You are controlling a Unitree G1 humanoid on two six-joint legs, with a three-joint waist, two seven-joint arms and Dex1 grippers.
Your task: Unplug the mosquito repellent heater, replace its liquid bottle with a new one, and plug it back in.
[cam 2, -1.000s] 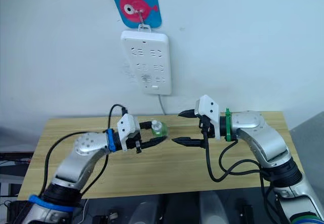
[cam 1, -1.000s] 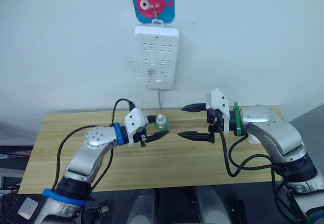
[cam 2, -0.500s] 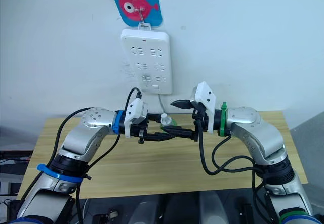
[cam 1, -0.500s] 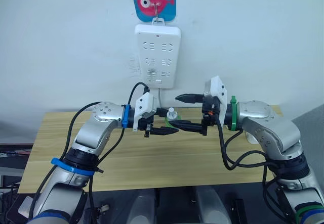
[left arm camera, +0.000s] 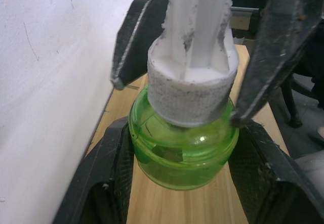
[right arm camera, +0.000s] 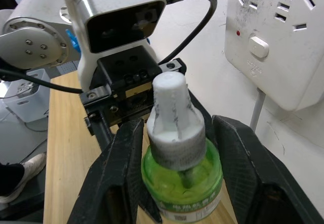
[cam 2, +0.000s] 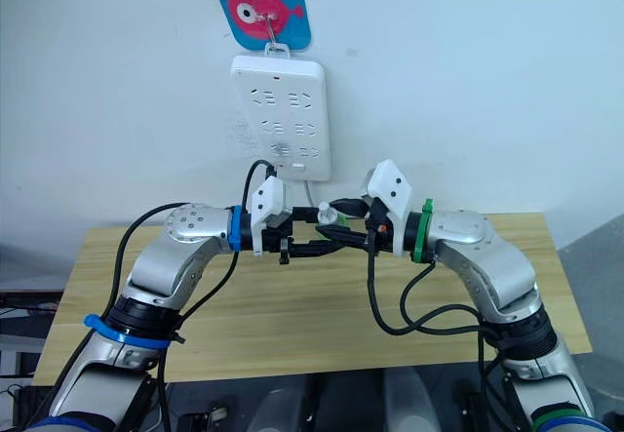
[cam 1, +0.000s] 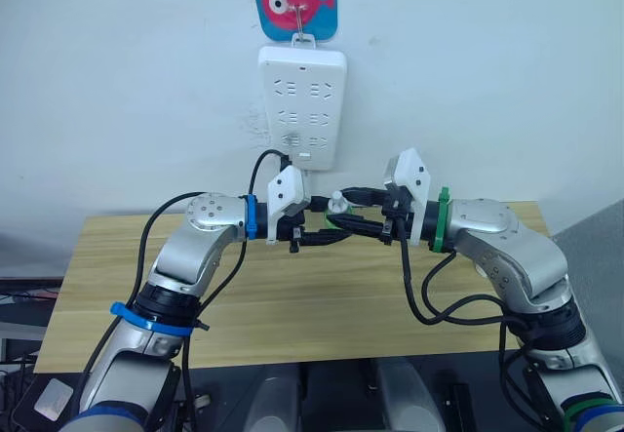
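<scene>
A green liquid bottle (cam 1: pixel 337 221) with a white cap (cam 1: pixel 337 201) hangs upright above the table, just below the power strip. My left gripper (cam 1: pixel 330 229) is shut on its green body (left arm camera: pixel 182 148) from the left. My right gripper (cam 1: pixel 341 210) reaches in from the right, its fingers (left arm camera: pixel 136 37) closing in on either side of the cap. The mosquito repellent heater is out of view.
A white power strip (cam 1: pixel 302 105) hangs on the wall from a hook on a blue plate with a fish on it, nothing plugged into its sockets, its cord (cam 1: pixel 308 183) dropping behind the grippers. The wooden table (cam 1: pixel 292 305) lies below both arms.
My left gripper lifted the bottle up and to the right, toward the strip. My right gripper moved left to meet it and its fingers narrowed around the cap.
</scene>
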